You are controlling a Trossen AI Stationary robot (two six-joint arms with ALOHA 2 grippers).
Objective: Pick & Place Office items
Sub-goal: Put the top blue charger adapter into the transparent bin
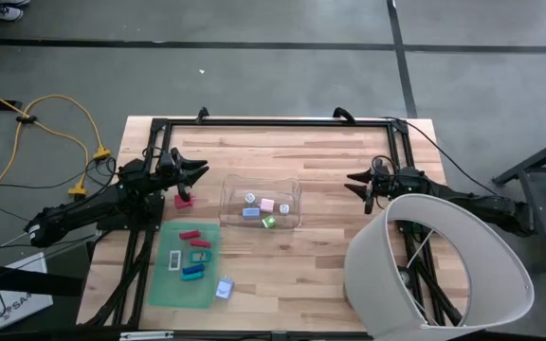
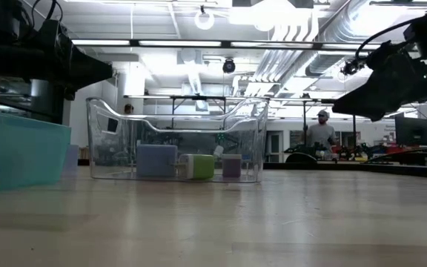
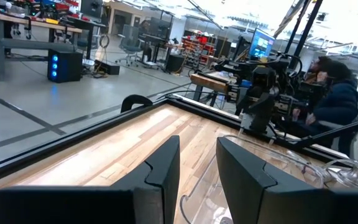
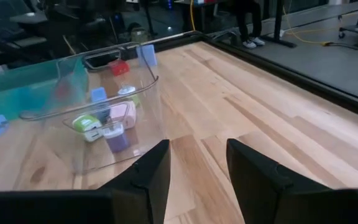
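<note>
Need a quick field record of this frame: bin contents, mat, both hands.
bin: clear bin mid-table, holding a few small items, blue, pink, white and green
mat: green mat near the left front, with red, teal and blue pieces
off mat: one red piece by the left hand; one pale blue piece at the mat's edge
left hand: raised left of bin, open, empty
right hand: raised right of bin, open, empty
</note>
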